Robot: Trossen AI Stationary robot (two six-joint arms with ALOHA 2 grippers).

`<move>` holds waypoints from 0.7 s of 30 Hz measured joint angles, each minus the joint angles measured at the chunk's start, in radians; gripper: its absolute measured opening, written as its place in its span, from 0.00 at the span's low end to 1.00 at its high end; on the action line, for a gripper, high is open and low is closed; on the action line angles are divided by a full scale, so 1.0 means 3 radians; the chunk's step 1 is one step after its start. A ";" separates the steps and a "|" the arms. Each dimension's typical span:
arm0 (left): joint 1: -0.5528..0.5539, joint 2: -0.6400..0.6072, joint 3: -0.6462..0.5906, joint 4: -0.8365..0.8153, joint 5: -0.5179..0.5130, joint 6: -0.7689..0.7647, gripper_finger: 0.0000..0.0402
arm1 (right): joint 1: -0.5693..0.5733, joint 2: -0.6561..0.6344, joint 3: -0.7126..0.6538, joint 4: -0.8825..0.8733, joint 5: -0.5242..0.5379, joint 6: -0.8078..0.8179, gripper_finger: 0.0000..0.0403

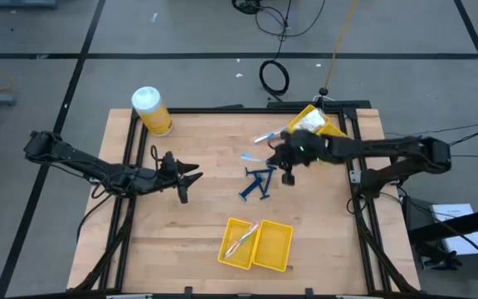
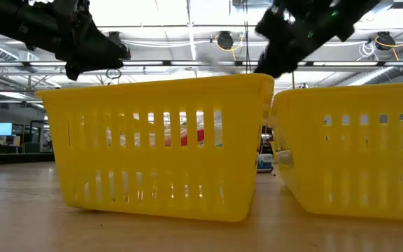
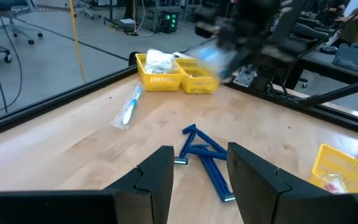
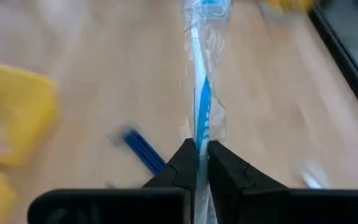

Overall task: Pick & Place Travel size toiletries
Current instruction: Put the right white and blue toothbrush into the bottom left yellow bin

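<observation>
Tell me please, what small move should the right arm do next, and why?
Probably carry the wrapped toothbrush toward the near bin. The right gripper is shut on it, lifted above the table near the razors. The near bin already holds a similar stick in one compartment. The left gripper waits apart, fingers apart, holding nothing.

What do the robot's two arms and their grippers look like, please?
Both arms are dark, slim and jointed. The left gripper has two broad, matte black, angular fingers. The right gripper has matching black fingers, and its arm shows a small green light.
</observation>
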 joint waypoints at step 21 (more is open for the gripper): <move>-0.0004 0.2529 0.0884 0.2798 0.1117 0.1787 0.37 | 0.0999 0.0274 -0.0806 0.2682 0.0011 0.0535 0.03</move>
